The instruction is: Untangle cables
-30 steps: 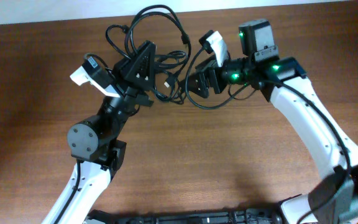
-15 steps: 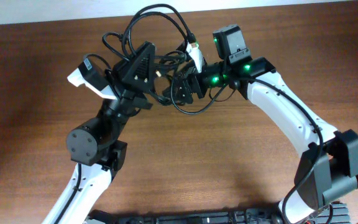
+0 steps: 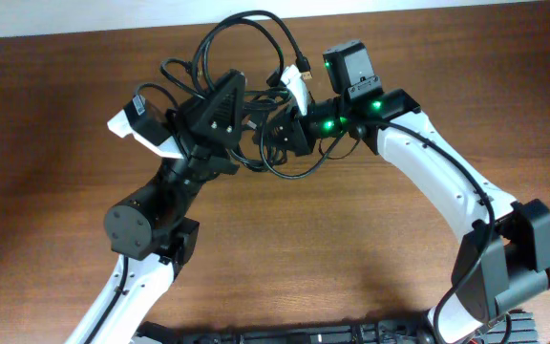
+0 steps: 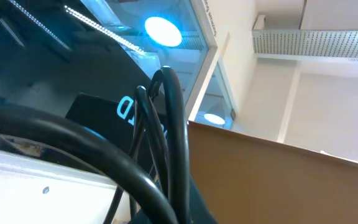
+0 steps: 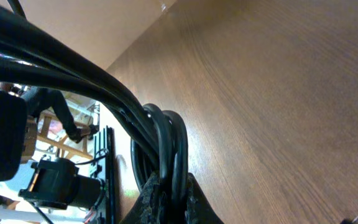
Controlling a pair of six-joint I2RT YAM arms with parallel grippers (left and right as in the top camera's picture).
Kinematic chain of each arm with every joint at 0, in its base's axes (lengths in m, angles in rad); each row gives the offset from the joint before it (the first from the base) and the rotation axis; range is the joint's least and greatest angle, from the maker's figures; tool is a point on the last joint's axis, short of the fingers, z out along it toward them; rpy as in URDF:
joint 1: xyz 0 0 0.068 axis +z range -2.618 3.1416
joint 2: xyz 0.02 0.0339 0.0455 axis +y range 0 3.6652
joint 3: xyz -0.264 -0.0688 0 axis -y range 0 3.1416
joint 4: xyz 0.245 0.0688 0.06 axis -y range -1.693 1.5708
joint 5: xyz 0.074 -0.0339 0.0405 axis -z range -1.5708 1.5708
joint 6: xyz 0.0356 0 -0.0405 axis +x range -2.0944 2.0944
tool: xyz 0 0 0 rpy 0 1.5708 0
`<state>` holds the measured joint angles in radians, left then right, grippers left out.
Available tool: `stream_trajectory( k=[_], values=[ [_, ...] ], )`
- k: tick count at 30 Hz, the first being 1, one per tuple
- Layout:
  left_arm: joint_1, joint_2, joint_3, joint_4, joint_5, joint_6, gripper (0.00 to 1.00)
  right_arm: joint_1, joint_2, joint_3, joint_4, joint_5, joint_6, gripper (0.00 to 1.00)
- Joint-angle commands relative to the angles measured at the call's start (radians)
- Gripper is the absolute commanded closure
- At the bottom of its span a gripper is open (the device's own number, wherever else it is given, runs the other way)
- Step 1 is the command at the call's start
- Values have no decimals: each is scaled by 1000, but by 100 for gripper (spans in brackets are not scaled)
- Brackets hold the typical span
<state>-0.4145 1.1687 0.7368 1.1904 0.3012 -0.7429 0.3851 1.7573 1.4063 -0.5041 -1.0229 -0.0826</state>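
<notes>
The cables (image 3: 267, 94) loop beyond both grippers, toward the far edge of the table (image 3: 399, 239). Your right gripper (image 3: 277, 137) pinches them; the left gripper (image 3: 240, 122) sits alongside, and you cannot tell its grip.

The overhead camera looks down at an angle on a brown wooden table (image 3: 65, 143). Both tilted wrist cameras sit close against thin black cables (image 5: 166, 149), shared by all views.
</notes>
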Motion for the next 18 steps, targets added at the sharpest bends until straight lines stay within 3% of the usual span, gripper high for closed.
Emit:
stream_trajectory(
  k=[1,3,5,8,9,11,12,14,17,18],
  values=[
    [94,-21,14,1,-18,-5,100,-43,8,0,-113,-13,-10,96],
    [193,-21,14,-34,-26,-5,100,-80,7,0,-224,-21,-66,96],
    [242,-21,14,-177,-91,-4,100,-78,7,0,-241,-21,-71,96],
    [269,-21,14,-575,-240,-5,100,-78,-1,0,-241,-21,-70,96],
    [269,-21,14,-653,-248,-5,85,-78,-6,0,-241,-21,-70,96],
    [269,-21,14,-818,-246,-5,65,-78,-31,0,-240,-47,-70,96],
    [269,-21,14,-887,-244,-5,38,-78,-47,0,-240,-69,-70,96],
    [269,-21,14,-951,-161,-4,2,-80,-71,0,-241,-92,-69,96],
    [269,-21,14,-1013,-89,0,1,-80,-85,2,-240,-92,-66,96],
    [269,-21,14,-1003,-36,63,1,-81,-85,3,-240,-100,-66,96]
  ],
)
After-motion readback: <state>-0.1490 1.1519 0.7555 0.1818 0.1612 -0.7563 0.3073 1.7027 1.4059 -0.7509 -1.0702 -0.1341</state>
